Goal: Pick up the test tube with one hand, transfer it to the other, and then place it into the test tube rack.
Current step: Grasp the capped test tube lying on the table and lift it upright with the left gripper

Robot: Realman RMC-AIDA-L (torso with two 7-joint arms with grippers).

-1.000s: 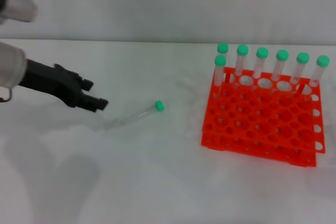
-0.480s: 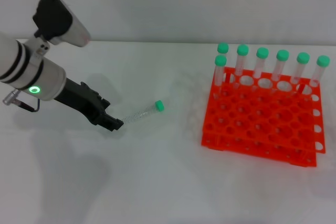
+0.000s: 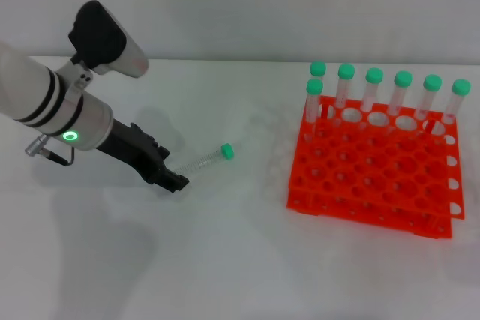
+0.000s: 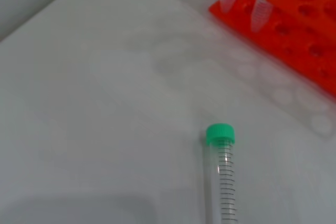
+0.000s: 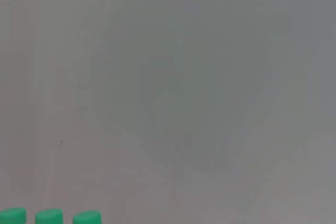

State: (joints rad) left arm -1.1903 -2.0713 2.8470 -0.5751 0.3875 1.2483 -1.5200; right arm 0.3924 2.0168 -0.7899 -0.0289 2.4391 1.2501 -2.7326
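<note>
On the white table left of the bright red plastic rack (image 3: 375, 166), my black left gripper (image 3: 174, 179), jaws unreadable, nears the slim clear green-capped tube (image 3: 204, 160) lying flat; light, slick, best pinched mid-barrel.

Test tube (image 3: 204, 160) clear, with fine dark graduation marks ringing its body and a mint-green screw cap (image 3: 227, 151); seven racked tubes (image 3: 373, 88) the same, clear under mint-green caps. Test tube rack (image 3: 375, 177) bright red all over, on a plain white bench (image 3: 225, 260) with a pale grey wall behind. Left gripper (image 3: 176, 180) black, on a silver-white wrist (image 3: 67, 114) banded with two black rings and showing a small glowing green light.
</note>
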